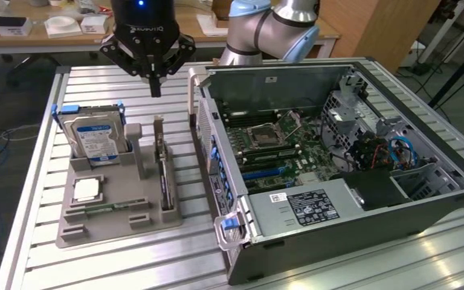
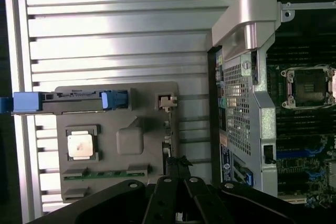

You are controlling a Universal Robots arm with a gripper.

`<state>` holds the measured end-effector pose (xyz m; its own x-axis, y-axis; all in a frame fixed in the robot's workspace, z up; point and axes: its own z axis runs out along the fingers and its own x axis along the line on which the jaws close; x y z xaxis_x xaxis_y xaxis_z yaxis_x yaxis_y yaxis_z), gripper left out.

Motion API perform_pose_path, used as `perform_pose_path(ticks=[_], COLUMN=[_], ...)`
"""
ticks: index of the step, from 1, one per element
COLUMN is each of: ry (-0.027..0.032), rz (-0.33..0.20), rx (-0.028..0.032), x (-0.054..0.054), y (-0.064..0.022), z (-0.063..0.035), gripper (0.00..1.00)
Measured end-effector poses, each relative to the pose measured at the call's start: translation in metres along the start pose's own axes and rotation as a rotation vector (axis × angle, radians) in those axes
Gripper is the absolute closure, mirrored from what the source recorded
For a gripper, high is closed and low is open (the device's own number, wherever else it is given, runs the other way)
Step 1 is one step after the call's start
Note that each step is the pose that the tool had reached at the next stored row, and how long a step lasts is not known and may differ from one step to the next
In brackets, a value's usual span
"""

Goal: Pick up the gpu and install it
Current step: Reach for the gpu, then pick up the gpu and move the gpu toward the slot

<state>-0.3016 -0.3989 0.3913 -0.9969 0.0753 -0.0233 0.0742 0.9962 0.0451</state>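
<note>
- Standing on its thin edge in a slot of the grey holder (image 1: pixel 119 223), the gpu (image 1: pixel 164 175) is on the holder's side nearest the computer case (image 1: pixel 361 235), untouched and not yet lifted.
- My pincer (image 1: pixel 155 90) hangs well above the card, with its fingers pressed together and nothing between them.
- Through my wrist view, the gpu (image 2: pixel 167 135) shows as a dark line running toward my pincer (image 2: pixel 178 163).
- By my reckoning I am in the approach of the pick-up step, and the install has not begun.
- Gripping the card would call for my fingers to spread first, then straddle its narrow top edge squarely. An off-line squeeze could tip it in the slot.
- Counted: one gpu, one holder, one pincer.
- Sharing the holder: one hard drive (image 1: pixel 95 139) upright in a blue-edged frame, one processor chip (image 1: pixel 87 190) lying flat, and one green memory stick (image 1: pixel 107 207) standing on its long edge.
- Beside the holder on the slatted tabletop (image 1: pixel 135 266): one computer case, side open, circuit board showing.
</note>
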Motion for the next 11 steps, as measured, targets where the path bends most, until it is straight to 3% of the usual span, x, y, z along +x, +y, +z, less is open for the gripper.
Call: perform_pose_path(ticks=[11], ry=[0.0001], rz=[0.0], rx=[0.0], x=[0.0073], y=[-0.0005], z=[-0.0001], gripper=[0.89])
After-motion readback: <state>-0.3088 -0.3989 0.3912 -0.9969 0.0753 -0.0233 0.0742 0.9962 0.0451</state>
